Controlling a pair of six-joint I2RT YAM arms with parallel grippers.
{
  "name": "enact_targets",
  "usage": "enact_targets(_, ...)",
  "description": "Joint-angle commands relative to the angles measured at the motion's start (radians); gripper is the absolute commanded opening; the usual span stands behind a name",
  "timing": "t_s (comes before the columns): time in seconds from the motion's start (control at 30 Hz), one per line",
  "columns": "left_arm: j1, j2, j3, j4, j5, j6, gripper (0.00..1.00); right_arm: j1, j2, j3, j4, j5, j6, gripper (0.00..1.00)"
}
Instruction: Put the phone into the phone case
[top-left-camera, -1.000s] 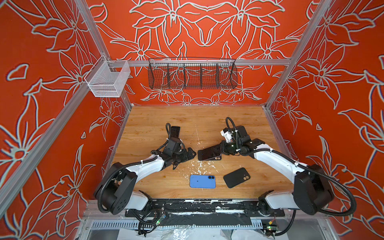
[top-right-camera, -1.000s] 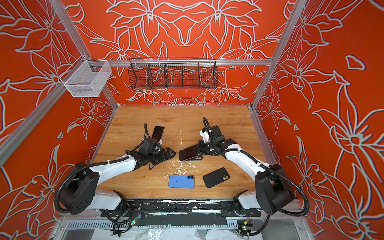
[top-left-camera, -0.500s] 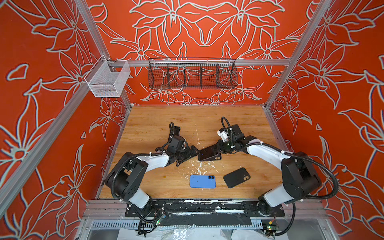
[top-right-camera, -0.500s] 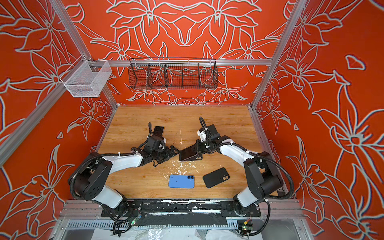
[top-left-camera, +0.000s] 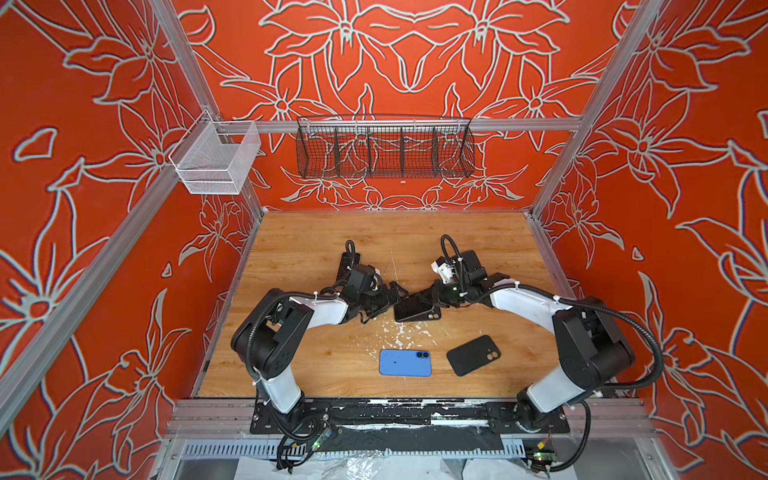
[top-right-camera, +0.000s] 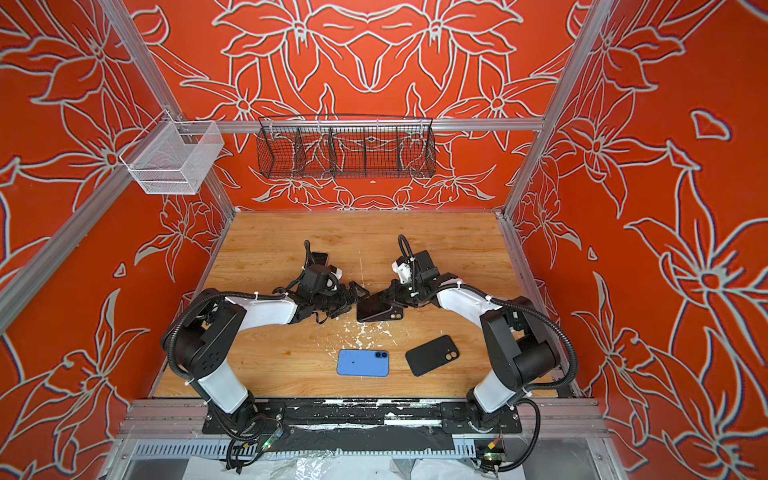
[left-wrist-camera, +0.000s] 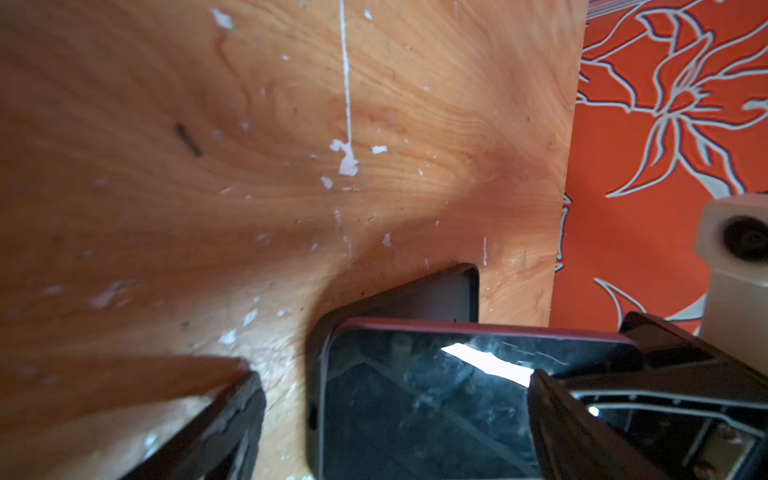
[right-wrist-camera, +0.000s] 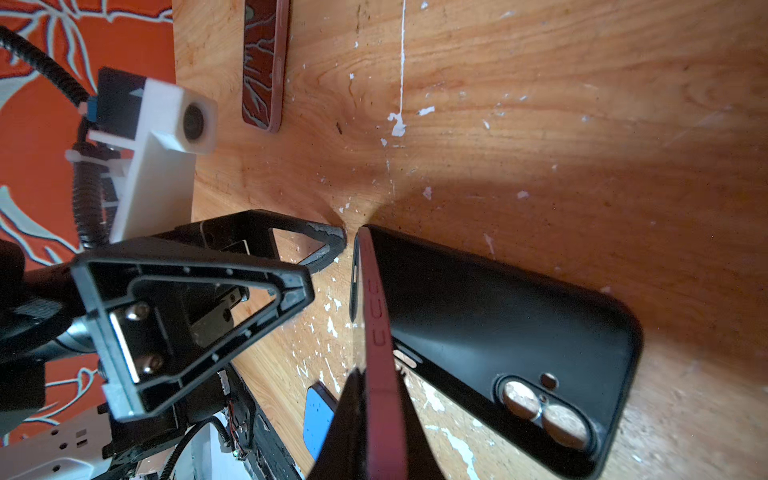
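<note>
The left arm (top-left-camera: 320, 309) has swung in since a second ago, bringing the left jaws close to the free end of the phone (right-wrist-camera: 376, 316), which is sitting much where it was. The right jaws are pinching the phone by its reddish edge, holding it tilted on edge. The black phone case (right-wrist-camera: 478, 316) is lying flat on the counter, open side up, under the tilted phone, meeting it at the end nearest the left jaws and gaping toward the right jaws. The left jaws are standing spread wide, tips just beside that end; I cannot tell whether they are touching it. A blue phone (top-left-camera: 405, 362) and a second black case (top-left-camera: 473, 354) are lying flat on the counter (top-left-camera: 316, 241), well apart from both jaws, toward the arms' bases.
</note>
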Motion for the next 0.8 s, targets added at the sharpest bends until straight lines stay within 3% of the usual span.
enact_targets(0.0, -0.022, 0.056, 0.005, 0.011, 0.031, -0.043, 0.97, 0.007, 0.052, -0.066, -0.002, 0.077, 0.005, 0.0)
enact_targets(0.47, -0.032, 0.056, -0.001, 0.027, 0.026, -0.055, 0.97, 0.007, 0.068, -0.12, -0.043, 0.226, -0.029, 0.0)
enact_targets(0.77, -0.032, 0.053, -0.011, 0.04, 0.026, -0.061, 0.97, 0.011, 0.08, -0.149, -0.032, 0.268, -0.037, 0.07)
